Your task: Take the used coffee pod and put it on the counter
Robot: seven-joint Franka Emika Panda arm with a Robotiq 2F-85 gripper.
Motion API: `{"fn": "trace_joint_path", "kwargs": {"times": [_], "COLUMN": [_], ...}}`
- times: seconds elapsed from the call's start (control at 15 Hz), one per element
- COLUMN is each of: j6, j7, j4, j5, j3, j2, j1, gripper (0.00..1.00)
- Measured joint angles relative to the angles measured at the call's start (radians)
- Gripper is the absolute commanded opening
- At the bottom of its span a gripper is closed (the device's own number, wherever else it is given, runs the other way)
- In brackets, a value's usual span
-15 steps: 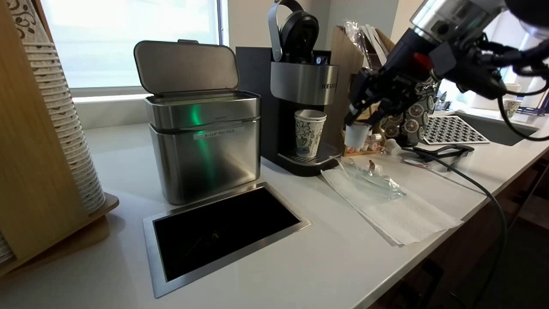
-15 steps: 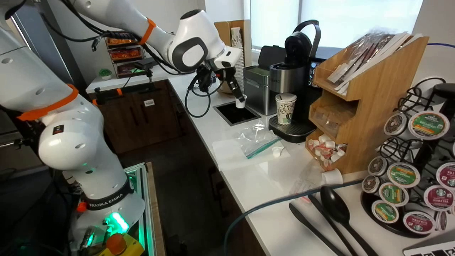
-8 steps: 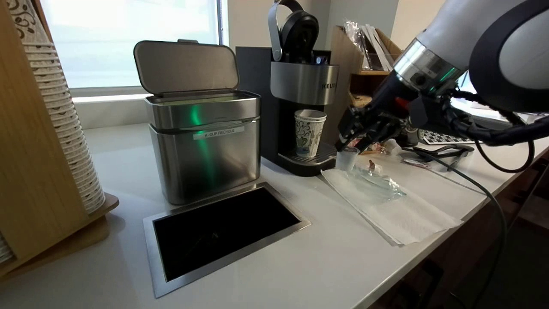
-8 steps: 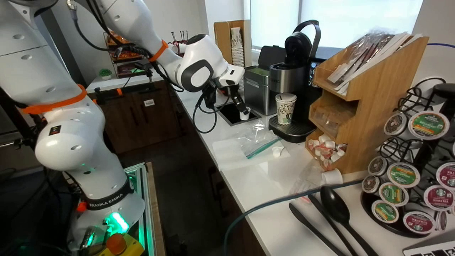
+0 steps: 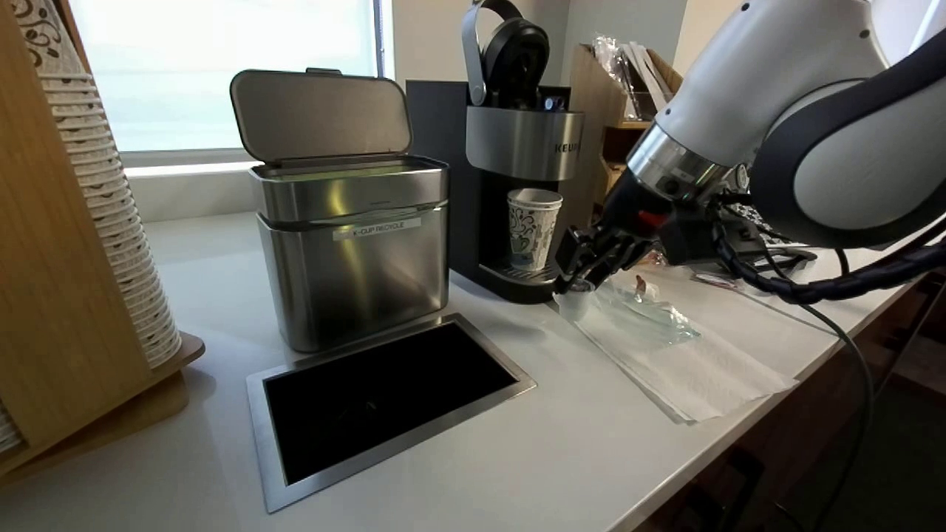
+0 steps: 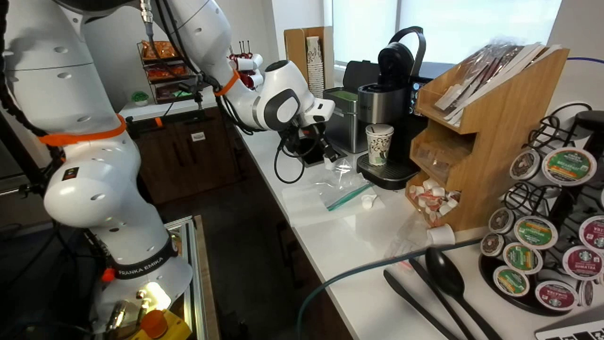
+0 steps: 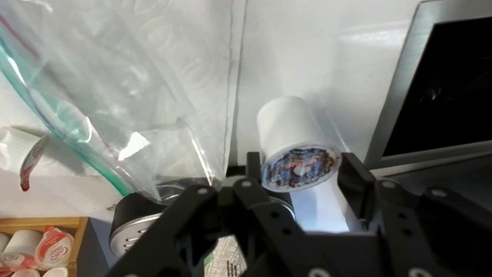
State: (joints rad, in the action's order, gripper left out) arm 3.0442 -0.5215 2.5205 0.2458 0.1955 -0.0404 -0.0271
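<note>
In the wrist view, the gripper (image 7: 301, 167) pinched the pod (image 7: 287, 123), white, tilted, its near end printed blue and brown, left of the counter's (image 7: 292, 50) inset (image 7: 453, 88).

In both exterior views, white light fills a window (image 5: 229, 96). A pale wall (image 6: 297, 14) stands beside it; farther off, dark brown cabinets (image 6: 212, 163) stand on a dark floor (image 6: 243, 245).

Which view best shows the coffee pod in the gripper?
The wrist view: the coffee pod, held by the gripper, appears large, with its white side and printed lid both in sight. In both exterior views it looks small and is partly hidden by the gripper; its pale side shows, but I cannot make out the lid's print.
</note>
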Motion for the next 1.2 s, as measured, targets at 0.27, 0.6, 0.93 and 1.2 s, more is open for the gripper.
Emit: {"fn": "trace_joint_path", "kwargs": {"times": [0.27, 0.6, 0.93, 1.2], "j6": [0.000, 0.000, 0.003, 0.003], "j7": [-0.096, -0.101, -0.100, -0.101], "j4": [-0.083, -0.149, -0.207, -0.235], "j5": [0.184, 0.202, 0.202, 0.201], "j3": [-0.037, -0.030, -0.031, -0.032], "j2": [-0.067, -0.157, -0.225, -0.245], "j1": [0.015, 0.058, 0.078, 0.085], "gripper": [0.28, 0.28, 0.80, 1.00]}}
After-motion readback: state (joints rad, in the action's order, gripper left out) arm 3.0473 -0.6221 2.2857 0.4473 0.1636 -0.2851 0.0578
